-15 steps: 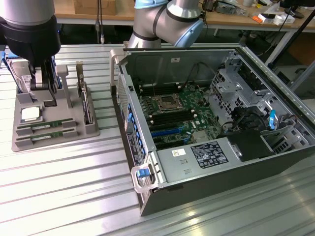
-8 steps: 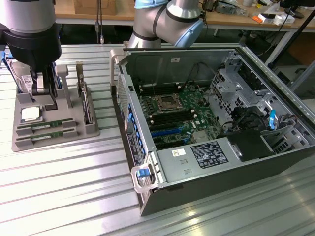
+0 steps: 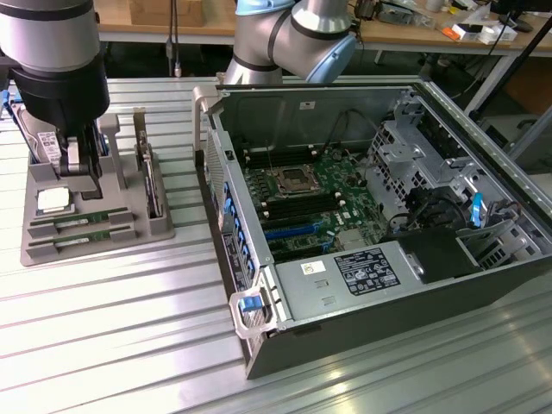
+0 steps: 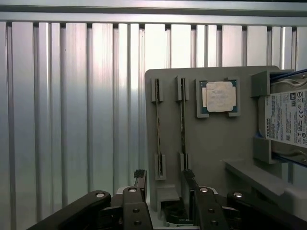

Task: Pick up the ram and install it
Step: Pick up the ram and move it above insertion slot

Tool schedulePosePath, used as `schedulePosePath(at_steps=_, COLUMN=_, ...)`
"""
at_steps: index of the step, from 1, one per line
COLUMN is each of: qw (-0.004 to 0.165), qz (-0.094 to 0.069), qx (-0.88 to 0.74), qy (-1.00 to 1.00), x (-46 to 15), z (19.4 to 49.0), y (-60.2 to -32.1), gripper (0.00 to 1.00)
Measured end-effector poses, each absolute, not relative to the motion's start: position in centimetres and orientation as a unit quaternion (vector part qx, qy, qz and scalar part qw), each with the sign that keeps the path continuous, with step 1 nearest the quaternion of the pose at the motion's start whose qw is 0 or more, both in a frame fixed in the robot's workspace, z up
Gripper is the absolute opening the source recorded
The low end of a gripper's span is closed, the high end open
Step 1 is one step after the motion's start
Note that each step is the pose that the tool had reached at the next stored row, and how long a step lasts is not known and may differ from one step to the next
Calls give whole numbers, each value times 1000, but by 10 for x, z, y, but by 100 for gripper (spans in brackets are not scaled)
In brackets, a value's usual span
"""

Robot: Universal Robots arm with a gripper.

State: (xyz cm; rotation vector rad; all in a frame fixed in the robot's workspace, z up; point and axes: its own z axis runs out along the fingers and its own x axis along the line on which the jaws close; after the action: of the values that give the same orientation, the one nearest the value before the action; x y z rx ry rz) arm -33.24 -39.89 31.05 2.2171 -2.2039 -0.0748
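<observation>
The gripper (image 4: 164, 179) hangs with its fingers spread apart, holding nothing, above the grey tray (image 4: 216, 148). Two ram sticks (image 4: 158, 129) stand on edge in the tray's slots, side by side; in the exterior view they lie at six o'clock from the gripper. The tray rests on a ribbed aluminium table (image 3: 129, 345), with workbenches (image 3: 405, 30) at twelve o'clock. One CPU chip (image 4: 219, 96) and one labelled hard drive (image 4: 288, 117) share the tray. One open computer case (image 3: 362, 336) sits at three o'clock from it.
</observation>
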Motion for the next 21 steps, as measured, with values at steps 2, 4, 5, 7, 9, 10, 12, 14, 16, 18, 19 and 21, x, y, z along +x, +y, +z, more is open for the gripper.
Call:
schedulePosePath(at_steps=2, qw=7, qz=-24, qx=709, qy=-705, x=-332, z=306, y=-399, gripper=42)
schedulePosePath(at_steps=4, qw=7, qz=-24, qx=709, qy=-705, x=-333, z=304, y=-399, gripper=42)
schedulePosePath(at_steps=5, qw=7, qz=-24, qx=709, qy=-705, x=-333, z=303, y=-399, gripper=42)
schedulePosePath(at_steps=7, qw=7, qz=-24, qx=709, qy=-705, x=-333, z=299, y=-399, gripper=42)
schedulePosePath(at_steps=9, qw=7, qz=-24, qx=709, qy=-705, x=-333, z=294, y=-399, gripper=42)
schedulePosePath(at_steps=10, qw=7, qz=-24, qx=709, qy=-705, x=-333, z=292, y=-399, gripper=42)
schedulePosePath(at_steps=12, qw=7, qz=-24, qx=709, qy=-705, x=-333, z=289, y=-399, gripper=42)
schedulePosePath(at_steps=14, qw=7, qz=-24, qx=709, qy=-705, x=-333, z=285, y=-399, gripper=42)
schedulePosePath(at_steps=16, qw=7, qz=-24, qx=709, qy=-705, x=-333, z=283, y=-399, gripper=42)
schedulePosePath(at_steps=18, qw=7, qz=-24, qx=709, qy=-705, x=-333, z=279, y=-399, gripper=42)
schedulePosePath(at_steps=19, qw=7, qz=-24, qx=709, qy=-705, x=-333, z=277, y=-399, gripper=42)
schedulePosePath(at_steps=21, qw=7, qz=-24, qx=709, qy=-705, x=-333, z=274, y=-399, gripper=42)
